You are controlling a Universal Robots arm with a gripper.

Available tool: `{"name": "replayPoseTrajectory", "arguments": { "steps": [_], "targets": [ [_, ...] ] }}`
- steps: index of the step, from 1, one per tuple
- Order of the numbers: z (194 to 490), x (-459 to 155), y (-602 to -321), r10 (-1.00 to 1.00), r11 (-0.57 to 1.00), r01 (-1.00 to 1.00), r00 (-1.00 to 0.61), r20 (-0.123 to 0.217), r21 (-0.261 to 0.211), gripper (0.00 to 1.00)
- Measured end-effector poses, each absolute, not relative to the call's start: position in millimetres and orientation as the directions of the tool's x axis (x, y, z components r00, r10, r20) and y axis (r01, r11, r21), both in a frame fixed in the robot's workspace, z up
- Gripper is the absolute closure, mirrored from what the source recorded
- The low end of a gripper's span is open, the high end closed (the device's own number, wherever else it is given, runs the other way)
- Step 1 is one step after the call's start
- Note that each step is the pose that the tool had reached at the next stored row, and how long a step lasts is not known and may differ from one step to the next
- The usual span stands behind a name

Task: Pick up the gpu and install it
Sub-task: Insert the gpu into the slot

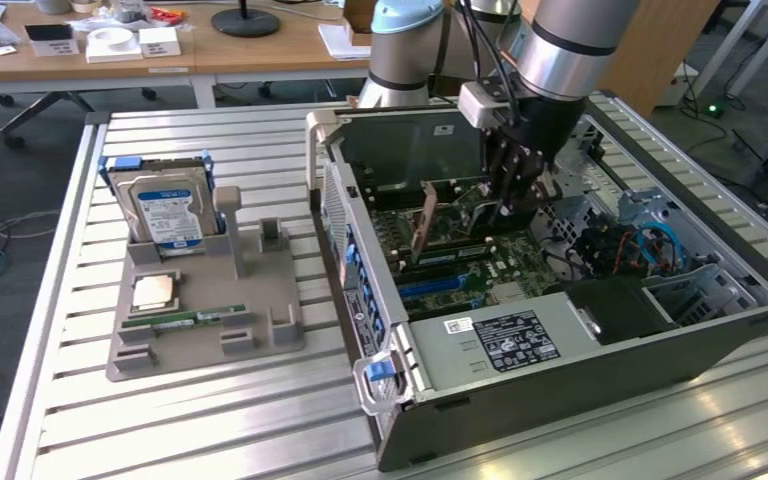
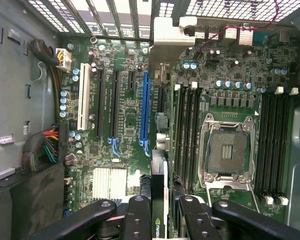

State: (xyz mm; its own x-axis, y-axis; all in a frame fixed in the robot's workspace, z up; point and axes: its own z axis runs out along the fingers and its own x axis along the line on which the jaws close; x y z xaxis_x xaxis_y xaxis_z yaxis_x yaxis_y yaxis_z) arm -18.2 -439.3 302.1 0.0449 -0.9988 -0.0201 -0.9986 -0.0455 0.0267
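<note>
On the exterior view's left, well apart from the open computer case [image 1: 598,370], we see a grey holder [image 1: 197,340] on the slatted table. A hard drive [image 1: 168,215] with a blue label stands upright at the holder's end farther from the camera. A processor chip [image 1: 156,291] and a green memory stick [image 1: 197,320] lie flat nearer the camera.

Inside the case, near its grilled wall on the exterior view's left, the gpu [image 1: 431,225] stands on edge above the motherboard [image 2: 130,120]. In the wrist view we see the gpu [image 2: 160,180] edge-on, a thin dark card between the blue slot [image 2: 145,107] and the banks of black memory slots. It seems to line up with a short black slot, though we cannot tell whether it is seated.

The gripper [image 1: 507,205] reaches straight down into the middle of the case. In the wrist view the gripper [image 2: 162,217] has its black fingers [image 2: 138,217] pressed against both faces of the gpu, clamped on it.

The empty processor socket [image 2: 229,150] lies between the banks of memory slots. At the case's end on the exterior view's right, blue cables [image 1: 651,245] loop beside the drive bay.
</note>
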Motion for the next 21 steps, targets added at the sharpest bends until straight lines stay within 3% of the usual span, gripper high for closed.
{"name": "replayPoseTrajectory", "arguments": {
  "steps": [21],
  "targets": [
    [297.4,-18.3,-439.4,-0.999,-0.045,-0.999,0.045,-0.02,0.027,0.74]
  ]
}}
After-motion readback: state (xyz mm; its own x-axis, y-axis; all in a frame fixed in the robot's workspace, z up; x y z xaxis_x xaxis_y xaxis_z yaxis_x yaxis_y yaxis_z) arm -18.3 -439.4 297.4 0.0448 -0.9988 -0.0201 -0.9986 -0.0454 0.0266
